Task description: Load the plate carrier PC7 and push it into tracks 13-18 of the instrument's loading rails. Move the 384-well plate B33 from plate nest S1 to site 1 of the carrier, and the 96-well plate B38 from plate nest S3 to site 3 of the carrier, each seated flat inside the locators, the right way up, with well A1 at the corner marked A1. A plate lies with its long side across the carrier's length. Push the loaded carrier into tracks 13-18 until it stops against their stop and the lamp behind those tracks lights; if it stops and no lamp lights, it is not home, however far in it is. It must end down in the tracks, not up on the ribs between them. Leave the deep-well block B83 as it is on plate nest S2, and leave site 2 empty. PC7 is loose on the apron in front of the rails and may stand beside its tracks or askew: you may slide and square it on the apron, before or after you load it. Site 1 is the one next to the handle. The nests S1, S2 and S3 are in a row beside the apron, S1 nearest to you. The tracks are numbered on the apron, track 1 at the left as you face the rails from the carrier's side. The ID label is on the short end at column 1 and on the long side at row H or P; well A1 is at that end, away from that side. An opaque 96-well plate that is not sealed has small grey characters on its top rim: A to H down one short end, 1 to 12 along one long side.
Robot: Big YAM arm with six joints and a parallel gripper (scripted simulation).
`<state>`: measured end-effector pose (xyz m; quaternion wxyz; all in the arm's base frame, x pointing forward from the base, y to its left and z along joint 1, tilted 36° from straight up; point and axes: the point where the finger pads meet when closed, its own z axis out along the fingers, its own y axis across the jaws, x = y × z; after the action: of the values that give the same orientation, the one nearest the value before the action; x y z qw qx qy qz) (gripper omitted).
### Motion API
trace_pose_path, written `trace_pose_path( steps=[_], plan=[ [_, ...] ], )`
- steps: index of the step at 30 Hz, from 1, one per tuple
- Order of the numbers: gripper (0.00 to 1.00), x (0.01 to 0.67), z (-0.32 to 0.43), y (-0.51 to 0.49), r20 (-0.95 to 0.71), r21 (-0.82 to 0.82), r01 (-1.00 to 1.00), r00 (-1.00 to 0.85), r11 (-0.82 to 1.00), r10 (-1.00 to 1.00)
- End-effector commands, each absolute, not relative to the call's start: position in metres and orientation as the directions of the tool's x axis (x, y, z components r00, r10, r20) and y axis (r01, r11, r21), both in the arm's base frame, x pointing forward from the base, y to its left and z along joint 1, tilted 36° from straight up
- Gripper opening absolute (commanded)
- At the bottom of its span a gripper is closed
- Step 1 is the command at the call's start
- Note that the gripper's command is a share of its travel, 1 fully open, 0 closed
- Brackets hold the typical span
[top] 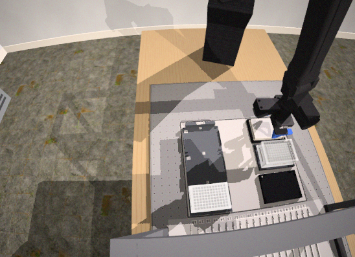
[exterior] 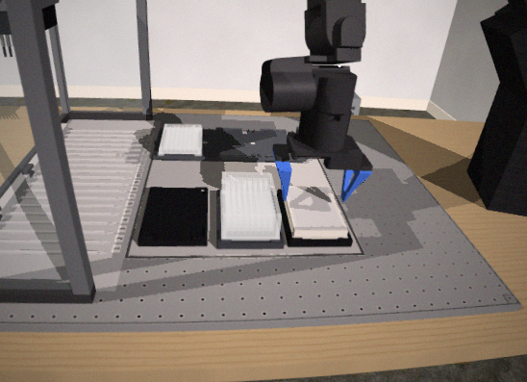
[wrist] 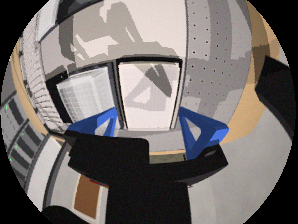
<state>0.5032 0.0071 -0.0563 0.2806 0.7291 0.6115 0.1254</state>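
The gripper [exterior: 319, 182] hangs fully spread and holding nothing, its blue fingers [exterior: 285, 178] above the middle of the 384-well plate B33 [exterior: 316, 216]; that straddle suits a grasp across the plate's narrow width, and from the exterior view the tips still hang above the plate.

B33 rests in plate nest S1 [exterior: 294, 236], the right-hand nest of the row in the exterior view; it is a flat cream slab, its wells too fine to make out, framed by the nest's dark rim. To its left the deep-well block B83 [exterior: 249, 207] stands taller, translucent white, with a visible grid of wells; it is to stay put, so the gripper's left finger must keep to the gap between the two. Further left, plate nest S3 [exterior: 174, 216] shows only matt black.

The plate carrier PC7 [top: 203, 152] lies on the pale apron [top: 241, 191], a long dark tray with small white locator marks. A white gridded plate, presumably the 96-well plate B38 [top: 210, 197], sits at its end nearest the ribbed loading rails [top: 259, 220]; the handle end points away from them, so site 1 lies open there. The perforated grey counter [exterior: 337, 284] carries it all.
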Motion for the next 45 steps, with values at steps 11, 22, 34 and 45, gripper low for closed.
trace_pose_path(
  steps=[11, 22, 34, 45],
  plan=[
    [1.00, 0.4958, -0.0644, -0.0057, -0.165, 0.556, 0.824, 0.233, -0.105, 0.958],
    [1.00, 0.4980, -0.0633, -0.0055, -0.164, 0.560, 0.822, 0.234, -0.105, 0.958],
    [1.00, 0.4980, -0.0633, -0.0055, -0.164, 0.560, 0.822, 0.234, -0.105, 0.958],
    [1.00, 0.5058, -0.0649, -0.0053, -0.162, 0.566, 0.818, 0.234, -0.104, 0.959]
  ],
)
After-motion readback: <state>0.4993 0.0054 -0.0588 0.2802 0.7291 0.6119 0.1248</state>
